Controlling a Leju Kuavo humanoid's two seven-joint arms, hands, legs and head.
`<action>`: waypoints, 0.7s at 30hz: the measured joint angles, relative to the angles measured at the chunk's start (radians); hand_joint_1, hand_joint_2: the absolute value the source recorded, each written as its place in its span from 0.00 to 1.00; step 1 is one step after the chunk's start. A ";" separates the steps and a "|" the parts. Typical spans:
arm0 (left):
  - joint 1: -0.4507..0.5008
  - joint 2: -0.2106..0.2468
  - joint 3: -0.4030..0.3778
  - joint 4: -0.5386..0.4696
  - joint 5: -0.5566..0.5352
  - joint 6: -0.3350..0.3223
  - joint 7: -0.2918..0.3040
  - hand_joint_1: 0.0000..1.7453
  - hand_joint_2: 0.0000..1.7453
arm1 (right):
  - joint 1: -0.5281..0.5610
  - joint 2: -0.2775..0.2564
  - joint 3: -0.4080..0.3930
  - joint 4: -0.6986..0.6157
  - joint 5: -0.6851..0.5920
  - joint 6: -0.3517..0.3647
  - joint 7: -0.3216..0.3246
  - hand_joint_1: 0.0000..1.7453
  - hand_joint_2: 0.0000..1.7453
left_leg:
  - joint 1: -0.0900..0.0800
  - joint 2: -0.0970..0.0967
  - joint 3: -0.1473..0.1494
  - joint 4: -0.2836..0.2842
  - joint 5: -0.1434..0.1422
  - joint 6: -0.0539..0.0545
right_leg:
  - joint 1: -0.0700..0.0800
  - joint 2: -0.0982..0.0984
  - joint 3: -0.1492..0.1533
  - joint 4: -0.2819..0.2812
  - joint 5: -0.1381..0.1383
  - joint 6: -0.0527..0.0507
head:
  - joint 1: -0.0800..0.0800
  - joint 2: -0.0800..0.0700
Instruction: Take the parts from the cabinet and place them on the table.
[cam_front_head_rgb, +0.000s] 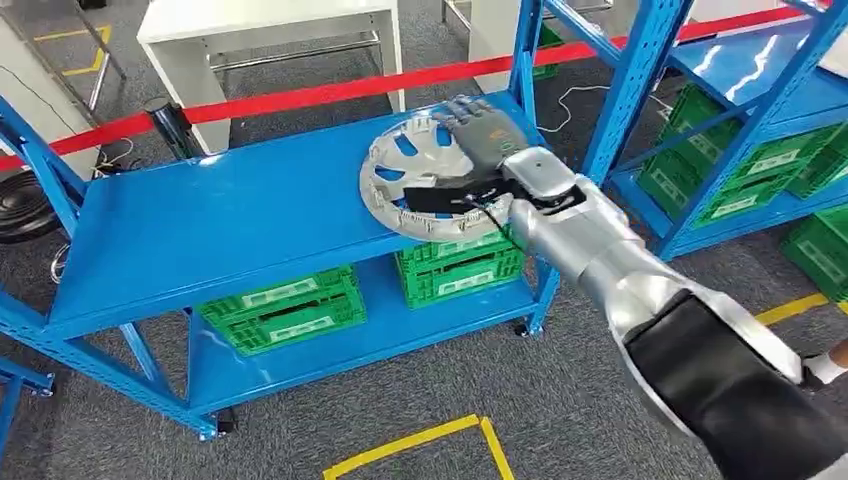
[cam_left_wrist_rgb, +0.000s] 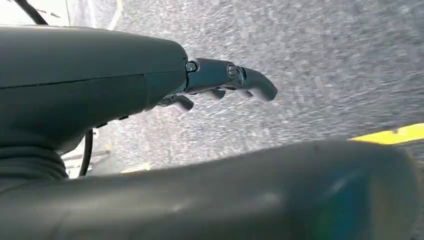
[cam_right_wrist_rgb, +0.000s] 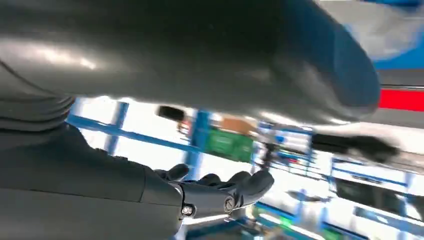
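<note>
A silver wheel cover (cam_front_head_rgb: 400, 170) lies on the top shelf of the blue cabinet (cam_front_head_rgb: 220, 220), and its near rim overhangs the shelf's front edge. My right hand (cam_front_head_rgb: 482, 128) reaches over the cover's right side, fingers stretched out above it. In the right wrist view the right hand (cam_right_wrist_rgb: 220, 192) has straight fingers and nothing between them and the thumb. Whether it touches the cover I cannot tell. My left hand (cam_left_wrist_rgb: 225, 80) hangs over the grey floor, fingers extended, holding nothing.
Green crates (cam_front_head_rgb: 285, 305) (cam_front_head_rgb: 460, 265) stand on the cabinet's lower shelf. A second blue rack (cam_front_head_rgb: 740, 70) with more green crates stands to the right. Red tape (cam_front_head_rgb: 330, 92) runs behind the cabinet, with a white table (cam_front_head_rgb: 260, 25) beyond. Yellow floor marking (cam_front_head_rgb: 430, 445) lies in front.
</note>
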 joint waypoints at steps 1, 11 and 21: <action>0.001 0.000 0.000 0.000 0.000 0.000 0.000 0.00 0.00 | 0.011 0.011 0.010 -0.012 0.002 0.005 0.008 0.00 0.00 | 0.000 0.003 0.004 -0.082 0.141 0.005 | 0.000 -0.004 0.018 -0.001 -0.018 0.002 | 0.000 0.000; -0.005 0.000 0.000 0.000 0.003 0.005 -0.019 0.00 0.00 | 0.118 0.033 0.114 -0.157 0.030 0.026 0.112 0.00 0.00 | 0.005 0.005 0.038 -0.148 0.278 0.045 | 0.006 -0.007 -0.096 0.279 -0.205 0.045 | 0.003 0.000; 0.023 0.002 0.006 -0.001 0.025 0.010 -0.051 0.00 0.00 | 0.242 -0.079 0.130 -0.213 0.068 0.006 0.197 0.00 0.00 | -0.004 -0.008 0.056 -0.134 0.243 0.046 | 0.010 -0.010 -0.047 0.022 -0.006 0.028 | 0.002 0.000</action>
